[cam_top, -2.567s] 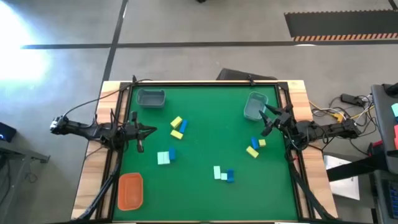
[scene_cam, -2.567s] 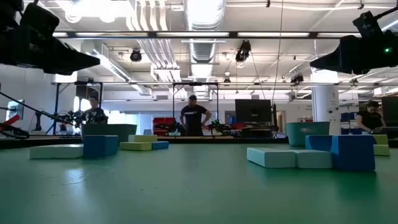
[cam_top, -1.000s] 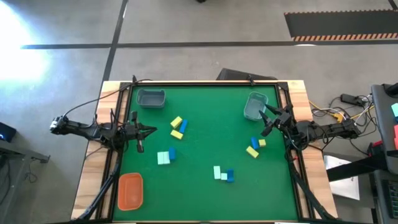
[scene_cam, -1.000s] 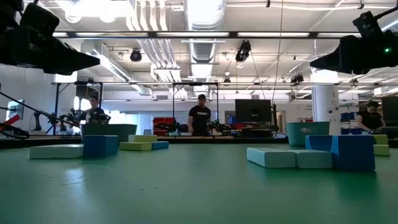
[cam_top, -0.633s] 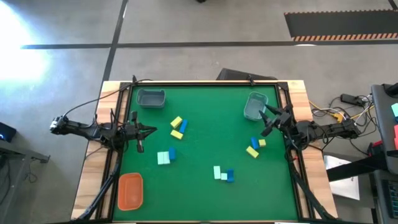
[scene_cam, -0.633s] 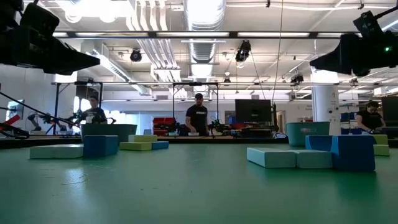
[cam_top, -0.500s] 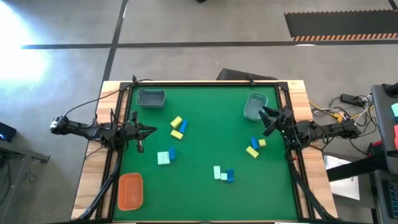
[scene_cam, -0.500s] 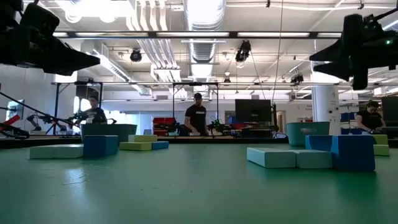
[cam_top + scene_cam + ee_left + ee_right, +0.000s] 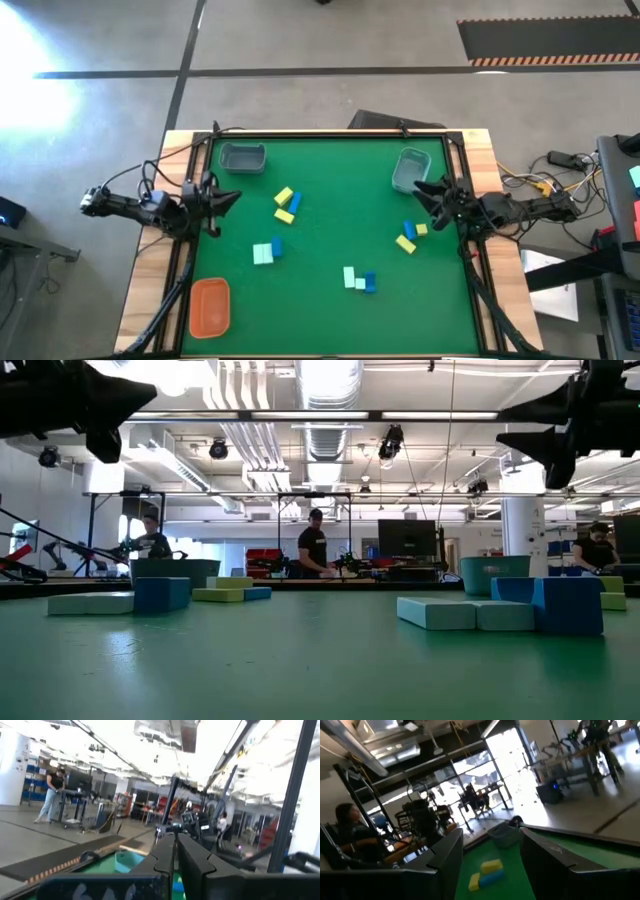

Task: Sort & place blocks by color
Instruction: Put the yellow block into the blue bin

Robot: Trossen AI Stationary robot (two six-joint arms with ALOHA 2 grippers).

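Note:
Small yellow, blue and mint blocks lie flat on the green table in several clusters. In the high view these are a yellow and blue cluster (image 9: 285, 204), a mint and blue pair (image 9: 266, 251), a mint and blue row (image 9: 359, 280) and a blue and yellow cluster (image 9: 410, 235). My left gripper (image 9: 232, 196) hovers shut near the table's left edge, apart from every block. My right gripper (image 9: 422, 192) hovers open near the right edge, just beyond the blue and yellow cluster. The right wrist view looks across at yellow and blue blocks (image 9: 487, 872).
Two grey-blue trays sit at the far side, one on the left (image 9: 243, 157) and one on the right (image 9: 410, 169). An orange tray (image 9: 210, 305) rests at the near left corner. Open green mat lies in the table's middle. People stand in the room behind.
Both grippers have risen from the table and tipped. The left one has gone straight up. The right gripper has turned about its wrist while staying near the right tray. No block has moved.

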